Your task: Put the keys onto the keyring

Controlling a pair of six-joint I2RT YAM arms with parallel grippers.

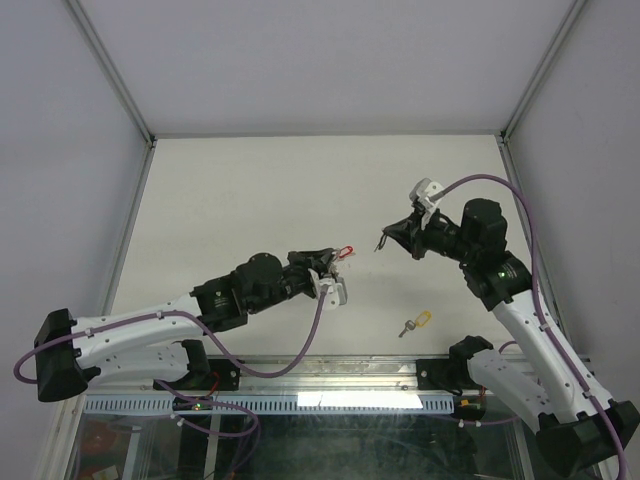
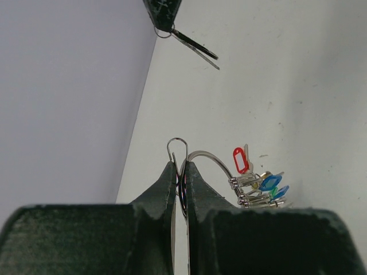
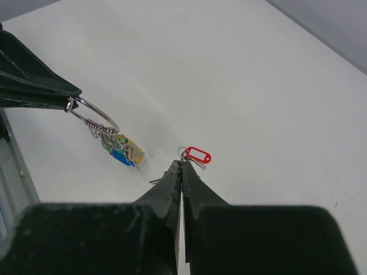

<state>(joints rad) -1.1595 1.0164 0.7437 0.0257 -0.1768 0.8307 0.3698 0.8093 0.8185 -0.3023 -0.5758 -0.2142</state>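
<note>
While hovering, tips facing, left jaws clamp keyring [image 2: 206, 153], right jaws pinch key [image 2: 198, 47].

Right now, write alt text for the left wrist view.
The left claw, shut, pinches the thin wire keyring, which carries a bunch of keys with blue and green heads at its right end, a red tag beside them. At top, the right claw grips a thin metal key over the white table.

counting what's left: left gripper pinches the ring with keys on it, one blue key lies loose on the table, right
Not quite: the loose key on the table is yellow, not blue, as the top view shows. The left gripper does pinch the ring with keys on it.
</note>
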